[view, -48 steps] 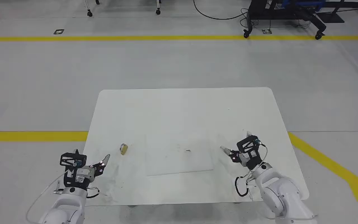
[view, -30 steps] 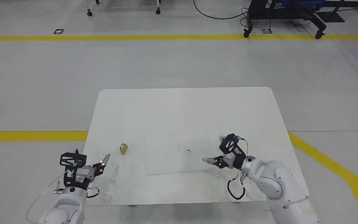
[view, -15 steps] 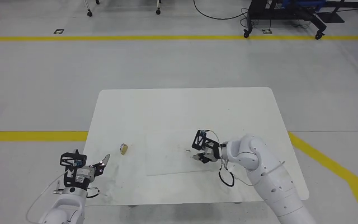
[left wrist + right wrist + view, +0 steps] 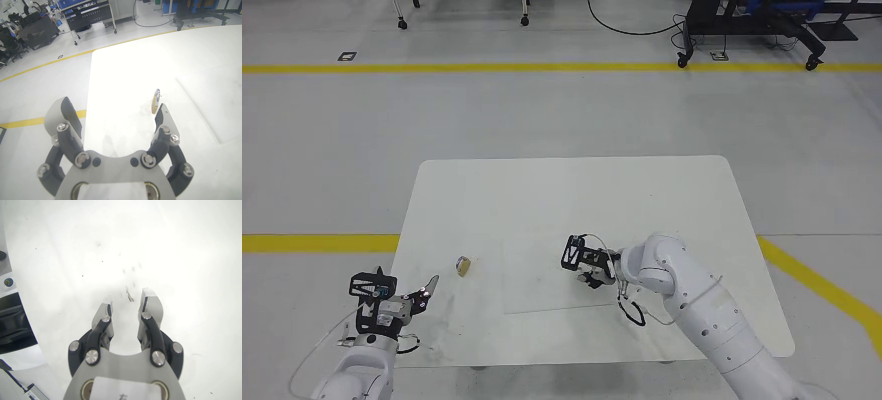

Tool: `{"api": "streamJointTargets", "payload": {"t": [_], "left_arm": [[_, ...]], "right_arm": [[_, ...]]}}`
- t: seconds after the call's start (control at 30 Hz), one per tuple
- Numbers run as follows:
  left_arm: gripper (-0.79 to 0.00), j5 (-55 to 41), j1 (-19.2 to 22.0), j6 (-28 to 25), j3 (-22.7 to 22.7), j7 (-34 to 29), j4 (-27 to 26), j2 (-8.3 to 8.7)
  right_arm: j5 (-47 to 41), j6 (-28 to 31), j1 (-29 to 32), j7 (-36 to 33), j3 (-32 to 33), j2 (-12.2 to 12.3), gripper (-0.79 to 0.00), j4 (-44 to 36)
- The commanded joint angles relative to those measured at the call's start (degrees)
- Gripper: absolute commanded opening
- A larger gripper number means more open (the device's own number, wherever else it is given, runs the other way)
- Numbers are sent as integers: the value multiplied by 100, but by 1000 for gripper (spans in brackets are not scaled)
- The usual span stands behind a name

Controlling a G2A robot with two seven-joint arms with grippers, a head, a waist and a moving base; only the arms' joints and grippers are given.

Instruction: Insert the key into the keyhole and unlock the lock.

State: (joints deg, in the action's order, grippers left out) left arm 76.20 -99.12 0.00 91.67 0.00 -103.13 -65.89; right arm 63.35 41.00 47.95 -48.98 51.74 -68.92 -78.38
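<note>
A small brass padlock (image 4: 463,264) with a silver shackle lies on the left part of the white table (image 4: 572,190); it also shows ahead of my left gripper (image 4: 119,117), standing on edge as the padlock (image 4: 155,102). My left gripper (image 4: 425,291) hangs open at the table's front left corner, short of the padlock. The small silver key (image 4: 129,296) lies flat on the table, just beyond and between the fingertips of my right gripper (image 4: 126,301), which is closing. From above, my right gripper (image 4: 579,268) sits near the table's middle, over the key's spot.
A thin white mat (image 4: 562,278) lies on the table's middle front. Its raised edge (image 4: 196,108) runs to the right of the padlock. Yellow floor lines (image 4: 542,68) and wheeled carts (image 4: 752,30) lie beyond the table.
My right arm has swung from the table's right front toward the middle, bringing its closing gripper over the key. The left arm and the padlock have stayed put.
</note>
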Motion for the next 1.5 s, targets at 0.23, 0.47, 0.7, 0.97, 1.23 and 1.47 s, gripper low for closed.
{"api": "streamJointTargets", "payload": {"t": [0.23,0.47,0.7,0.97,1.23,1.47], "left_arm": [[0,0,0,0,0,0,0,0],[0,0,0,0,0,0,0,0],[0,0,0,0,0,0,0,0],[0,0,0,0,0,0,0,0],[0,0,0,0,0,0,0,0],[0,0,0,0,0,0,0,0]], "right_arm": [[69,-83,-264,-36,-298,-88,-539,236],[240,-221,-407,-32,-435,-133,-785,353],[337,-48,88,855,358,117,-785,-273],[-451,1006,819,2261,1555,421,-785,-79],[-1438,1540,595,1969,1565,468,-785,763],[-877,1347,499,1683,1335,489,-785,673]]}}
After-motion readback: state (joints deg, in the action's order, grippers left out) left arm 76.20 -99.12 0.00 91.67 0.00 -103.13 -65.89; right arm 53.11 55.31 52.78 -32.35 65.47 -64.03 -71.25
